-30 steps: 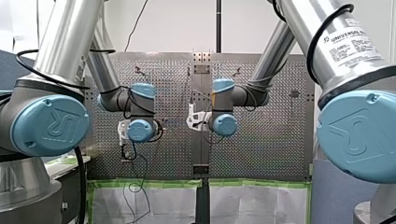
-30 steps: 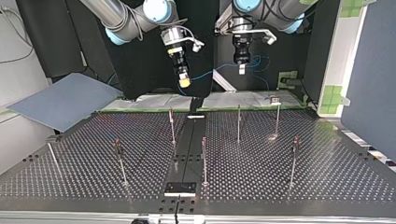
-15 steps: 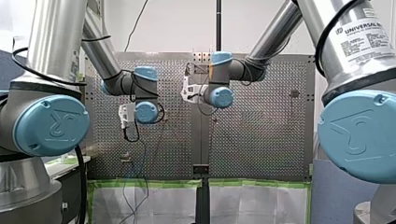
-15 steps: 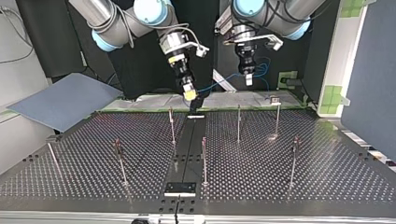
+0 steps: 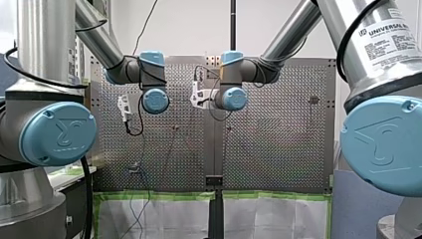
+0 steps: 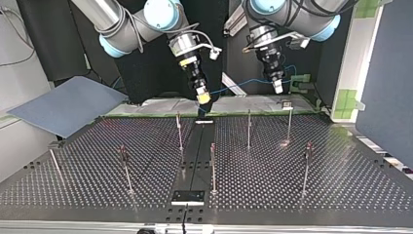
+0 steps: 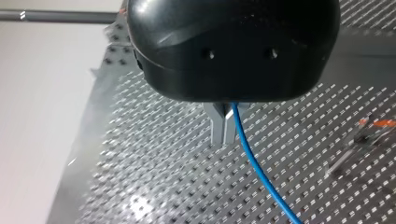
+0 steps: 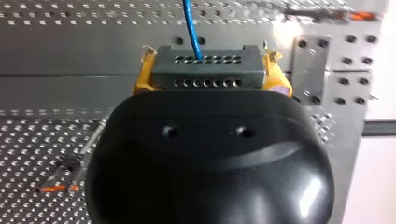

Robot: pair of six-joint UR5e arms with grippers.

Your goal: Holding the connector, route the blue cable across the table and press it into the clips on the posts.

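In the right wrist view my right gripper (image 8: 206, 65) is shut on a grey connector (image 8: 205, 77), clamped between its yellow pads (image 8: 279, 84). The blue cable (image 8: 191, 28) leaves the connector ahead of the gripper. My left gripper (image 7: 223, 135) has its metal fingers shut on the blue cable (image 7: 261, 175), which runs out from between them. In the top view the cable (image 6: 243, 86) spans from my right gripper (image 6: 203, 99) to my left gripper (image 6: 278, 87), both above the table's far edge. Several thin posts (image 6: 249, 127) with clips stand on the perforated table (image 6: 341, 195).
A grey board (image 6: 63, 105) leans at the top view's left. A black plate (image 6: 187, 197) sits on the table's centre strip near the front edge. A white panel with green tape (image 6: 348, 100) stands at the top view's right.
In the top view both grippers have moved down the picture and shifted right, the left one further. The cable between them is now drawn out longer.
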